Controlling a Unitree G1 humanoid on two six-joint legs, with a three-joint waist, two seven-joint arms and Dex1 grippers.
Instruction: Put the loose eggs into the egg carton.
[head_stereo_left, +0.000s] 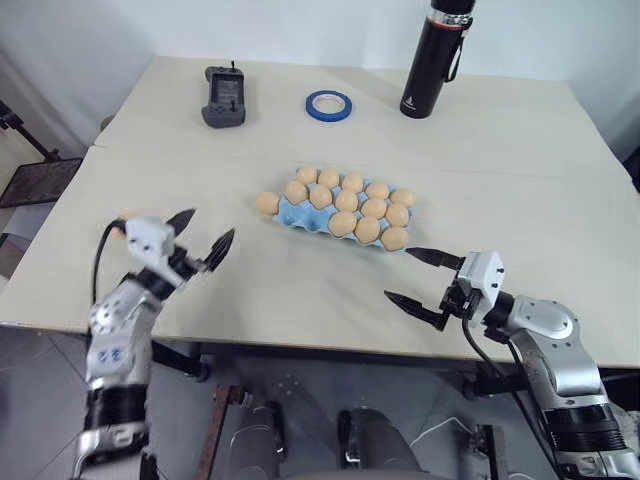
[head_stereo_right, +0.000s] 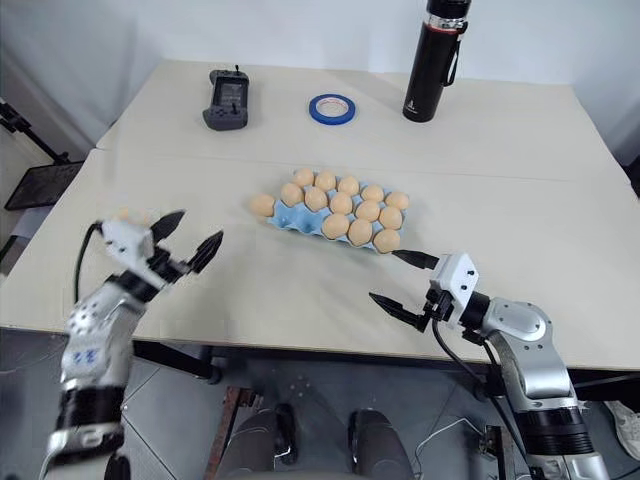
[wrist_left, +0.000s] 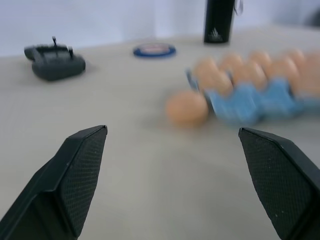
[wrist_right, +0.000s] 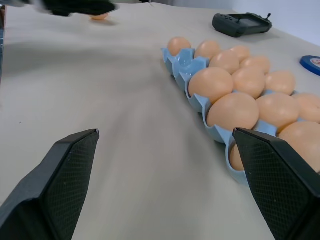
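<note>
A pale orange-tan loose egg (head_stereo_left: 266, 203) lies on the bench at the light blue moulded carton's (head_stereo_left: 300, 214) left end, right of and above the left gripper (head_stereo_left: 202, 236), the nearer one, whose fingers are spread and empty; the right gripper (head_stereo_left: 420, 277) is likewise spread.

Silver arms, black-fingered tool (head_stereo_left: 424, 281)
</note>
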